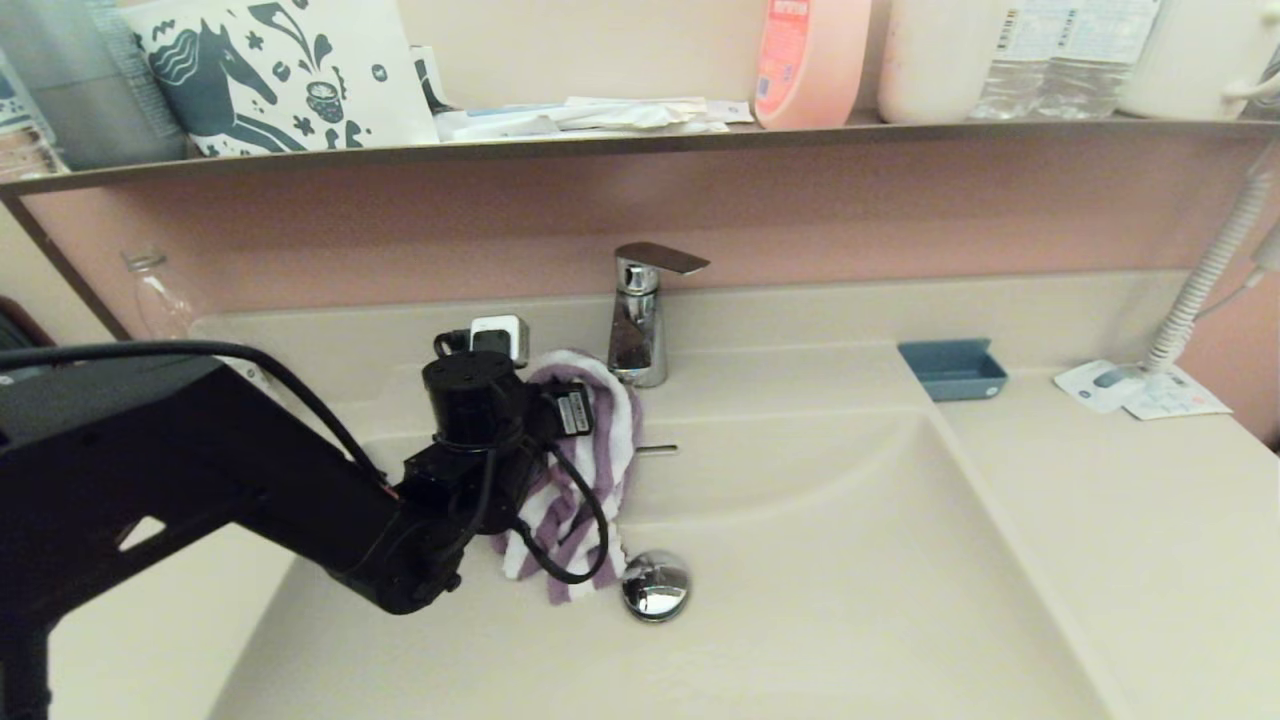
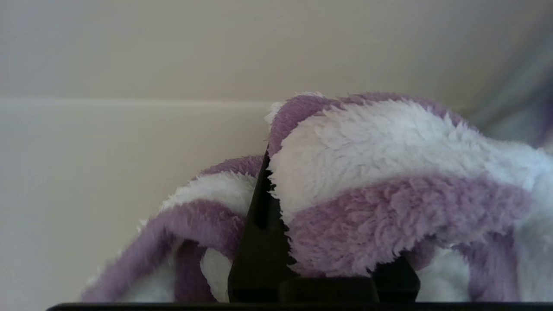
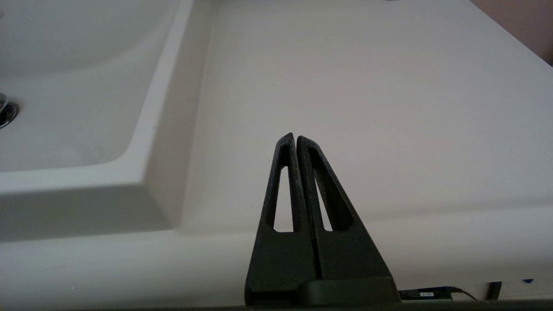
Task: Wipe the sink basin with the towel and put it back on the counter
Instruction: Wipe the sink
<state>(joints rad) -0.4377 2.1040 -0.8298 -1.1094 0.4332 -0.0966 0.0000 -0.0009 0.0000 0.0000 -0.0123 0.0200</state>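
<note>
A purple-and-white striped fluffy towel (image 1: 600, 440) hangs over the back wall of the cream sink basin (image 1: 850, 600), just left of the chrome tap (image 1: 640, 320) and above the round drain plug (image 1: 655, 585). My left gripper (image 2: 298, 164) is shut on the towel (image 2: 380, 172); one black finger (image 2: 261, 224) shows, while the other is buried in the pile. In the head view the wrist hides the fingers. My right gripper (image 3: 295, 137) is shut and empty, parked above the counter (image 3: 367, 86) to the right of the basin (image 3: 65, 108).
A blue soap dish (image 1: 952, 368) and paper cards (image 1: 1140, 390) lie on the counter (image 1: 1120, 520) at the right, beside a coiled cord (image 1: 1210, 270). A white block (image 1: 500, 335) sits on my left wrist. The upper shelf (image 1: 640, 140) holds bottles and a bag.
</note>
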